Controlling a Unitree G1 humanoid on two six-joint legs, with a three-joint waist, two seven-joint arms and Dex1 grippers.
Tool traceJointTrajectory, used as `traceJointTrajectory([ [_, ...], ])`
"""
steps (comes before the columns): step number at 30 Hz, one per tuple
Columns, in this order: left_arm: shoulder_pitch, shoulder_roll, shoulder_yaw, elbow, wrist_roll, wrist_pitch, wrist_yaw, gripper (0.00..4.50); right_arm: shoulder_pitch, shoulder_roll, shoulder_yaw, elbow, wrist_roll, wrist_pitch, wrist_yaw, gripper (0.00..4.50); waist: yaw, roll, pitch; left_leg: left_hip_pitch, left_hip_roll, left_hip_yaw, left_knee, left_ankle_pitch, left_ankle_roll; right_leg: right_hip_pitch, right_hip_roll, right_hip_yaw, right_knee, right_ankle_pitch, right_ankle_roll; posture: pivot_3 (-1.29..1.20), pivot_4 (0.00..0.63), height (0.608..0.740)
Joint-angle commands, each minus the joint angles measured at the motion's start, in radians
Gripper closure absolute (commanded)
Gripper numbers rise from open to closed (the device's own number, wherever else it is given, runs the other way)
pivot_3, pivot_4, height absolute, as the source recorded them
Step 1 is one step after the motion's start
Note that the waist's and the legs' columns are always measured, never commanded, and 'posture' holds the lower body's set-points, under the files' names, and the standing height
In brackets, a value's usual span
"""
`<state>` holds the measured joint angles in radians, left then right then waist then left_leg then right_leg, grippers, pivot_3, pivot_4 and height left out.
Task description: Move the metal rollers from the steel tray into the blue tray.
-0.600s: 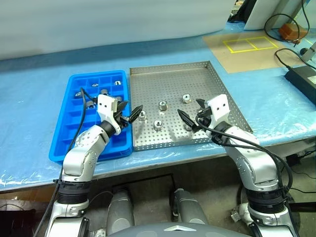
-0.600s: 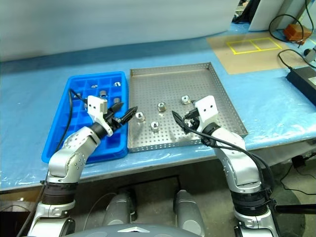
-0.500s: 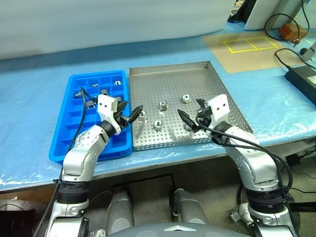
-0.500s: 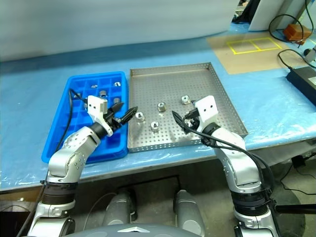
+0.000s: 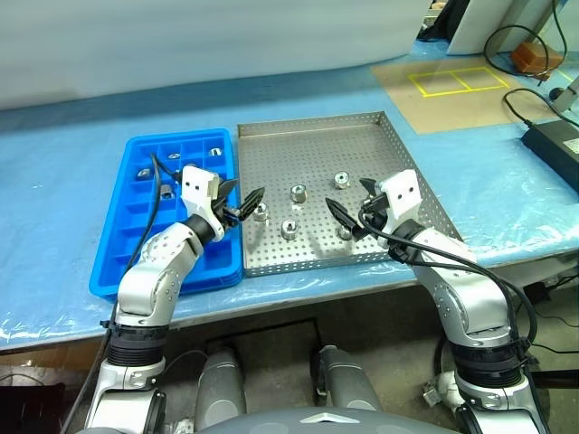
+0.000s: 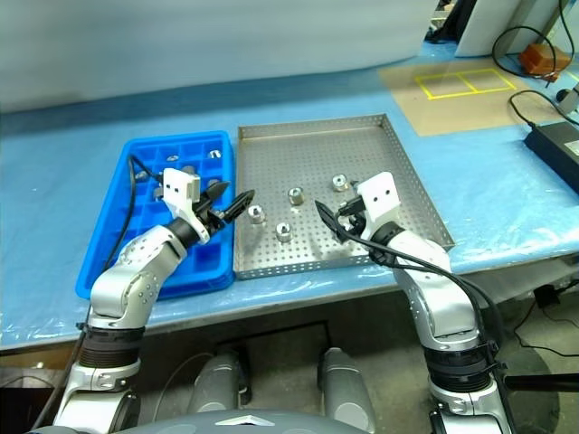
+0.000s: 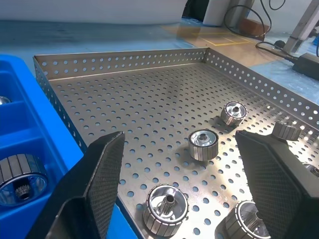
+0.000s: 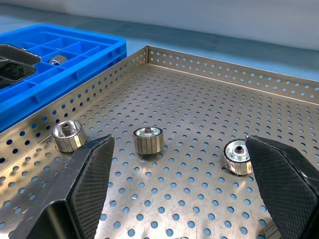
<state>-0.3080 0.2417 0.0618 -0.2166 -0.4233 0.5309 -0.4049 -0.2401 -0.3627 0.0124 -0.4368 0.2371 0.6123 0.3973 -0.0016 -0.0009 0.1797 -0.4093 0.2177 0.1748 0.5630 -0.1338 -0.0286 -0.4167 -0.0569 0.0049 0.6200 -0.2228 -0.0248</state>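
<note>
Rollers (image 5: 298, 192): six lie loose on the floor of the steel tray (image 5: 317, 145), all in its near half. One sits by the tray's left rim (image 5: 261, 212), one near the middle, one toward the right (image 5: 341, 179), one nearer the front edge (image 5: 289, 229), and two (image 5: 345, 232) partly hidden behind the right gripper's fingers. None is held.

More rollers sit in the blue tray (image 5: 127, 244), in compartments of its far rows; one shows at (image 5: 215, 152), one at (image 5: 143, 172), another at (image 5: 173, 157). The left wrist view shows one with a ribbed side (image 7: 20, 174) in a compartment next to the steel tray's wall.

Blue tray lies directly left of the steel tray, long sides touching. Both rest on a table under blue film (image 5: 72, 181).

Left gripper (image 5: 240, 201): fingers spread wide, nothing between them; hovers over the seam between the two trays, pointing toward the roller by the left rim. The left wrist view shows that roller (image 7: 165, 209) between its fingers (image 7: 99, 169), not touched.

Right gripper (image 5: 351, 210): fingers spread wide, empty; hovers over the front right part of the steel tray, pointing left.
</note>
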Motion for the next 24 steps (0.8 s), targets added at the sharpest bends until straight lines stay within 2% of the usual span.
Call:
traceJointTrajectory([
  [1, -0.024, 0.010, 0.010, -0.056, -0.014, 0.012, 0.009, 0.75, -0.020, 0.001, -0.006, -0.027, 0.009, -0.006, -0.002, 0.14, 0.000, 0.000, 0.000, 0.000, 0.000, 0.000, 0.000, 0.000, 0.000, 0.000, 0.000, 0.000, 0.000, 0.000, 0.000, -0.24, 0.150, 0.740],
  [12, -0.068, 0.017, 0.025, -0.046, -0.046, 0.038, -0.004, 0.75, -0.001, 0.010, 0.004, -0.034, 0.001, -0.016, -0.015, 0.14, 0.000, 0.000, 0.000, 0.000, 0.000, 0.000, 0.000, 0.000, 0.000, 0.000, 0.000, 0.000, 0.000, 0.000, 0.000, -0.26, 0.150, 0.740],
  [17, -0.192, 0.102, -0.034, 0.044, 0.002, 0.060, -0.078, 0.75, -0.005, 0.012, 0.005, -0.029, -0.007, -0.018, -0.021, 0.14, 0.000, 0.000, 0.000, 0.000, 0.000, 0.000, 0.000, 0.000, 0.000, 0.000, 0.000, 0.000, 0.001, 0.000, 0.000, -0.25, 0.150, 0.740],
  [22, -0.381, 0.224, -0.169, 0.251, 0.092, 0.026, -0.287, 0.75, -0.019, 0.017, 0.007, -0.008, -0.031, -0.029, -0.040, 0.14, 0.001, 0.000, 0.000, 0.001, -0.001, 0.000, 0.001, 0.000, -0.001, 0.000, 0.000, 0.001, 0.002, 0.000, 0.000, -0.27, 0.150, 0.740],
  [24, -0.436, 0.265, -0.247, 0.352, 0.166, -0.042, -0.378, 0.75, -0.019, 0.022, 0.004, -0.002, -0.036, -0.031, -0.049, 0.14, 0.001, 0.000, 0.000, 0.001, -0.001, 0.000, 0.001, 0.002, -0.003, 0.000, 0.000, 0.001, 0.002, 0.000, 0.000, -0.28, 0.150, 0.740],
])
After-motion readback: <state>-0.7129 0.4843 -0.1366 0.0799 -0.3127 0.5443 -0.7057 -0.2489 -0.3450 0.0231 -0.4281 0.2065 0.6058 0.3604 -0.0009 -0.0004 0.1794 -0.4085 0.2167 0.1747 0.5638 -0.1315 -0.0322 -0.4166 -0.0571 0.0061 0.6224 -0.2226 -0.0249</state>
